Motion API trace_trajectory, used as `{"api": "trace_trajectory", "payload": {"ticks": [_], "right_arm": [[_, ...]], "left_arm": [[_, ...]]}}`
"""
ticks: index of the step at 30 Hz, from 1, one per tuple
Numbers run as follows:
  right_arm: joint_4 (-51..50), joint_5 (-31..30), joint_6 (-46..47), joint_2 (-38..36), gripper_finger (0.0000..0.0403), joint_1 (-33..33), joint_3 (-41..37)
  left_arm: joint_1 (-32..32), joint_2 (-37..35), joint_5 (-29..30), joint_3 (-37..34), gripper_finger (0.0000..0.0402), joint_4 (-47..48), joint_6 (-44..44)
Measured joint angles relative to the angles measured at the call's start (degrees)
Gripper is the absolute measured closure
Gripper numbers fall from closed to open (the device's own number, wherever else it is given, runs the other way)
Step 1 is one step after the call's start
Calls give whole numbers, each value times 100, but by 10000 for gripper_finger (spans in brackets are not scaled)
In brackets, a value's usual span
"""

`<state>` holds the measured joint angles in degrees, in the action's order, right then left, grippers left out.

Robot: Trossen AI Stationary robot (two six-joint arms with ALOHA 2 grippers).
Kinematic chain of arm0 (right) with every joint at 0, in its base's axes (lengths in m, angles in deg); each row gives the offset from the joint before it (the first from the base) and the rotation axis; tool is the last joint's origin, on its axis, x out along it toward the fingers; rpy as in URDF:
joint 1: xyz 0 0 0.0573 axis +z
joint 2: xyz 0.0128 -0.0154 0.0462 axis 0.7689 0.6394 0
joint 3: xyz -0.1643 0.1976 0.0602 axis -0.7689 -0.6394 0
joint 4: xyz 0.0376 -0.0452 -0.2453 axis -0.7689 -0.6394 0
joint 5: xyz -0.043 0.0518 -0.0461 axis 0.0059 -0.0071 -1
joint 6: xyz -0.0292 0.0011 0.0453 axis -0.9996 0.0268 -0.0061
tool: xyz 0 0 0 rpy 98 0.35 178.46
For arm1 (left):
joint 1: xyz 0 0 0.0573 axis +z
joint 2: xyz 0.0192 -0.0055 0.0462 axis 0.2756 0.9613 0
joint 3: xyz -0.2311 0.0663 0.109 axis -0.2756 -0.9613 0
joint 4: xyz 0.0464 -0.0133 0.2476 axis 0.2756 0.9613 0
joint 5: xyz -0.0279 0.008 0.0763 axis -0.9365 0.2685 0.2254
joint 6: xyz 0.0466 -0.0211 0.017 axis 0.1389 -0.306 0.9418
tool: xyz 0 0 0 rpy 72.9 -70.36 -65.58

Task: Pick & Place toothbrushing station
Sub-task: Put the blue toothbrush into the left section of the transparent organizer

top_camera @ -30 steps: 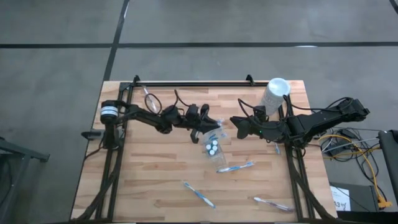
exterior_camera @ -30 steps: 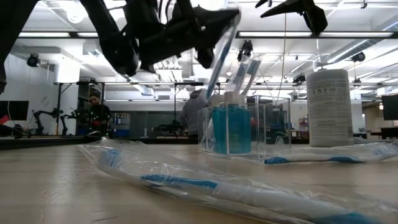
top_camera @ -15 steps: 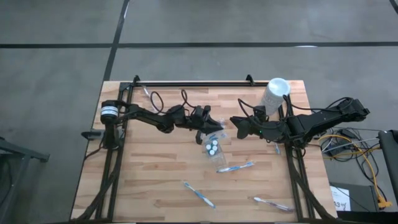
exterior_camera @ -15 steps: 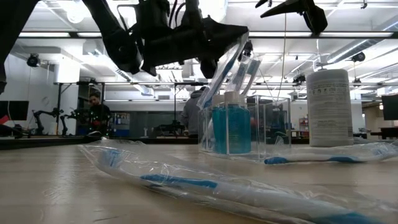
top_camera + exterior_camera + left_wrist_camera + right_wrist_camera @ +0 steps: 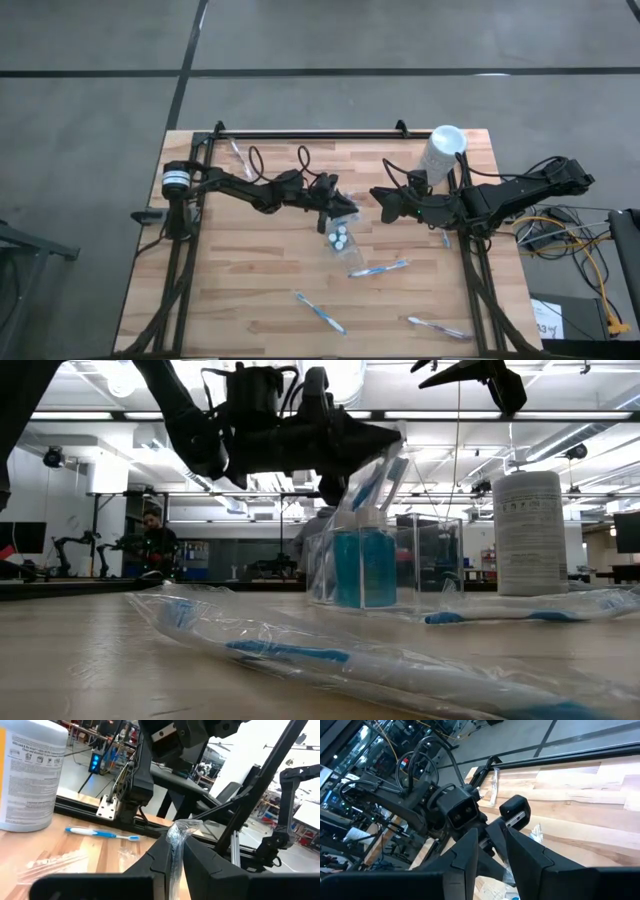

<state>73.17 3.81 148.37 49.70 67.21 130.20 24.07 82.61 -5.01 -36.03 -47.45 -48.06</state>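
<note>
From above, your left pincer point(image 5: 335, 203) is clamped on a wrapped toothbrush over the clear box, the white-capped bottles point(image 5: 341, 238) just below it, while your right pincer point(image 5: 383, 205) waits close opposite, its fingers narrowly apart and empty. At surface level the box stands upright beneath the left pincer with toothbrushes point(image 5: 380, 475) and blue bottles inside. Your left wrist view confirms the crinkled plastic nipped between the fingers point(image 5: 158, 857), so the step in hand is lowering the wrapped toothbrush into the box; next it likely needs releasing there.

A clear plastic box point(image 5: 341, 228) at the table's middle holds small blue bottles with white caps point(image 5: 341, 238) and a toothbrush. Three wrapped blue-and-white toothbrushes lie nearer: one point(image 5: 379, 268) right, one point(image 5: 320, 312) centre, one point(image 5: 438, 327) near-right corner.
</note>
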Motion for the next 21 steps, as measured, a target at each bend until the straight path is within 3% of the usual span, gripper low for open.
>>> {"api": "trace_trajectory", "payload": {"ticks": [6, 15, 21], "right_arm": [[1, 0, -6, -1, 305, 0, 0], [1, 0, -13, -1, 305, 0, 0], [0, 0, 1, -1, 305, 0, 0]], "left_arm": [[0, -12, -9, 0, 358, -25, -158], [0, -22, -9, 0, 300, 4, -340], [0, -108, -19, 0, 289, -8, -549]]}}
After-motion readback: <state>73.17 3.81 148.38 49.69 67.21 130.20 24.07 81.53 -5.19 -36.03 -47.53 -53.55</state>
